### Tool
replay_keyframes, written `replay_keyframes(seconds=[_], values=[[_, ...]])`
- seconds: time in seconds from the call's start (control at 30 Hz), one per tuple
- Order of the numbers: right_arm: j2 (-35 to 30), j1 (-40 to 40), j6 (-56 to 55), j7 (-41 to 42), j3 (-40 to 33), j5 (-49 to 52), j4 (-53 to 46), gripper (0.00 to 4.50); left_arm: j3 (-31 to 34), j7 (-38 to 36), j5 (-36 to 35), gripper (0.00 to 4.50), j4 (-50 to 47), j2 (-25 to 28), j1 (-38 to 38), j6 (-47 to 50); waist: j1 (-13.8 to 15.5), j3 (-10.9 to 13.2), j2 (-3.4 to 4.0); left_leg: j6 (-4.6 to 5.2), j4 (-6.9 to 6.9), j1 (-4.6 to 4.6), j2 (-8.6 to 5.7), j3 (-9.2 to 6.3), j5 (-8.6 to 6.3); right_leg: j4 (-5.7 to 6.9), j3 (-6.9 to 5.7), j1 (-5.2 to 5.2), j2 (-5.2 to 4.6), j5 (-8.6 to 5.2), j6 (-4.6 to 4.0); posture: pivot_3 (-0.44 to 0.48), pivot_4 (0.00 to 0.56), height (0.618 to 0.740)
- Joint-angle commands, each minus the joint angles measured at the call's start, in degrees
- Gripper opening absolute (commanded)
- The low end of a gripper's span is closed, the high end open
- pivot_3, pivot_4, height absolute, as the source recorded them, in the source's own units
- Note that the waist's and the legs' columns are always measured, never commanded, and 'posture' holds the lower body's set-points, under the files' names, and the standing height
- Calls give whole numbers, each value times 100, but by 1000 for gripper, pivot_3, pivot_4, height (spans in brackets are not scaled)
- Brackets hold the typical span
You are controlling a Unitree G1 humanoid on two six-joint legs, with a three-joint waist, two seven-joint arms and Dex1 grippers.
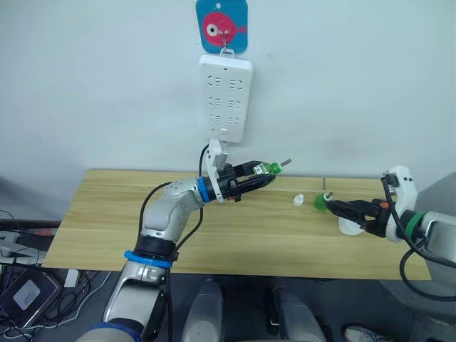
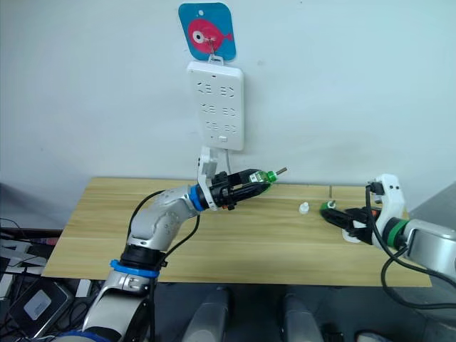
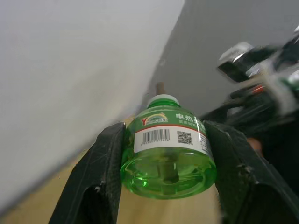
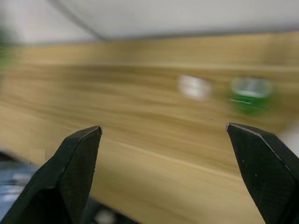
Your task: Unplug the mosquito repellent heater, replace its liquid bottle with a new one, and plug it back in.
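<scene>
Mosquito repellent heater parts are spread over the wooden table [image 1: 107, 221], taken from the robot's left to its right. The left gripper [image 1: 265, 173] is raised above the table's far edge, just below the white power strip [image 1: 226, 96] hanging on the wall, and its two fingers are clamped on a green liquid bottle [image 3: 167, 149], label up and wick pointing away from the wrist. Further right, a small white cap [image 1: 298, 200] lies on the tabletop, with a second green bottle [image 1: 323, 201] beside it. The right gripper [image 1: 340, 209], fingers spread wide and holding nothing, hovers well above the table. The white heater [image 1: 349, 227] rests on the table right under the right gripper.
</scene>
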Motion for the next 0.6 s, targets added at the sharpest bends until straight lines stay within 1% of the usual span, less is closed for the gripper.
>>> replay_keyframes(seconds=[0.03, 0.1, 0.17, 0.23, 0.33, 0.43, 0.6], values=[[-116, -335, 69, 531, 540, -1228, 637, 4454, 320, -281, -939, 2249, -230, 232, -211, 1379, -61, 7, -4, 0, -2, 0, 0, 0, 0, -1, 0, -1, 0, 0, 0, 257, 309, 740], [-42, -664, 102, 788, 912, -1830, 1065, 4454, 452, -300, -1328, 2249, -290, 349, -257, 2014, -147, 47, 0, 0, -3, -2, 0, 0, 0, -2, 1, -2, 0, -1, 1, 263, 317, 740], [45, -974, 156, 1063, 1190, -2288, 1419, 4454, 528, -274, -1559, 2249, -398, 428, -242, 2420, -194, 99, -7, 0, -4, -4, 0, 1, 0, -3, 2, -5, -1, -1, 1, 272, 330, 740], [188, -1253, 262, 1251, 1300, -2610, 1797, 4454, 609, -175, -1742, 2249, -552, 452, -174, 2693, -221, 160, -6, 0, -6, -7, 1, -2, 0, -2, 0, -8, -1, -1, 1, 284, 338, 740], [426, -1615, 420, 1428, 1405, -3103, 2377, 4454, 719, 58, -1812, 2249, -703, 386, -46, 2796, -222, 214, 0, 0, -7, -11, 2, -3, 0, -2, -2, -9, -1, -2, 2, 306, 348, 740], [617, -1942, 623, 1635, 1502, -3513, 2803, 4454, 728, 101, -1856, 2249, -851, 441, 70, 2890, -197, 276, 1, -1, -9, -11, 1, -3, 0, -3, -2, -10, -4, -4, 5, 319, 352, 740], [774, -2426, 715, 2137, 1781, -4241, 3367, 4454, 815, 208, -1967, 2249, -1067, 494, 216, 3029, -141, 291, -6, -2, -13, -14, -1, -3, -1, -6, -2, -13, -8, -5, 7, 349, 355, 740]])
